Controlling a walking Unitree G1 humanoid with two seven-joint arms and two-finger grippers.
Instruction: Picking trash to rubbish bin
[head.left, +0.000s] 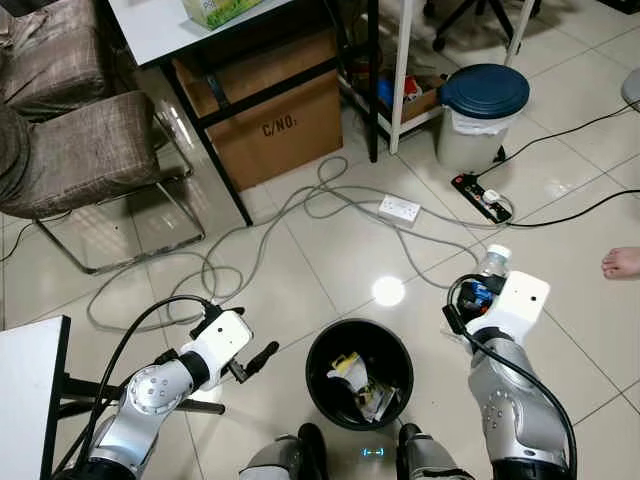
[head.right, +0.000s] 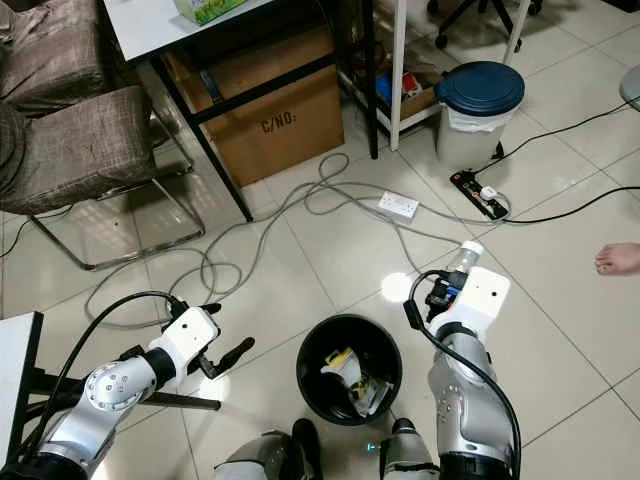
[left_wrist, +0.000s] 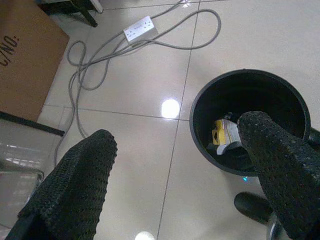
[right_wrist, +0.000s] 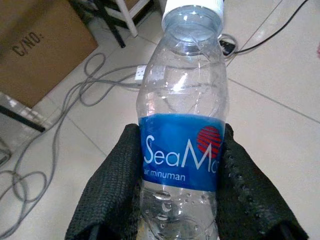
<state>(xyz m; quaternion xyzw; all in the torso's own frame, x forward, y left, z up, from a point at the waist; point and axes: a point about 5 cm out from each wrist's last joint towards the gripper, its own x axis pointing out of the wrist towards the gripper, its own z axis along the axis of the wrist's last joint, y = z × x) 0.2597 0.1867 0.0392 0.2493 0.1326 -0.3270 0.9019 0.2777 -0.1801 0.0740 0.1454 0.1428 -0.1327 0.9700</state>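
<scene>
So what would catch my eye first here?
Probably the clear water bottle with its blue label, clamped in the right end effector just right of the black bin at the robot's feet. Then the grey cables sprawled across the shiny tiles.

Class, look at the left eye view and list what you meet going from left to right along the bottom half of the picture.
Left gripper, open → black rubbish bin holding trash → right gripper shut on a clear plastic bottle → a person's bare foot at the picture's edge.
</scene>
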